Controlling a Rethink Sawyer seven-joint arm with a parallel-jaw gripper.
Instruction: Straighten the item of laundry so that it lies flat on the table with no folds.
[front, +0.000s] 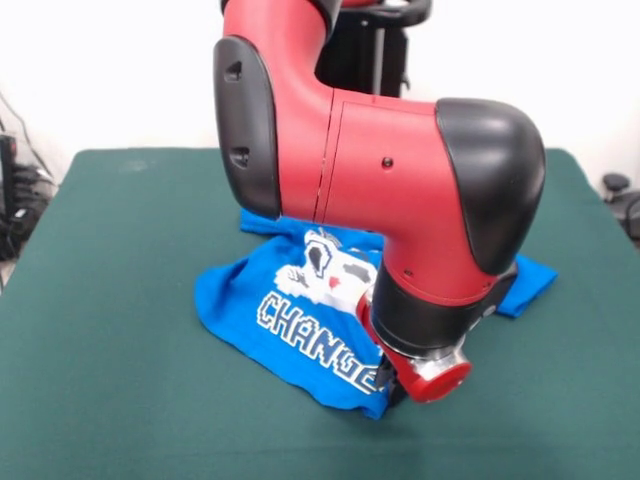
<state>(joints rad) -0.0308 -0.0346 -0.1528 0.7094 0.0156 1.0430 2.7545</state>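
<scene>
The dark green worktop (120, 300) is seen spread across the whole view, and the red and black arm (380, 190) is brought down low over its middle, so that much of the scene behind is covered. The blue T-shirt (290, 310) is laid print-up near the worktop's centre, its long axis running on a slant from the far left to the near right, one sleeve shown past the arm at the right. The tool is hidden by the wrist, so its opening cannot be told.
</scene>
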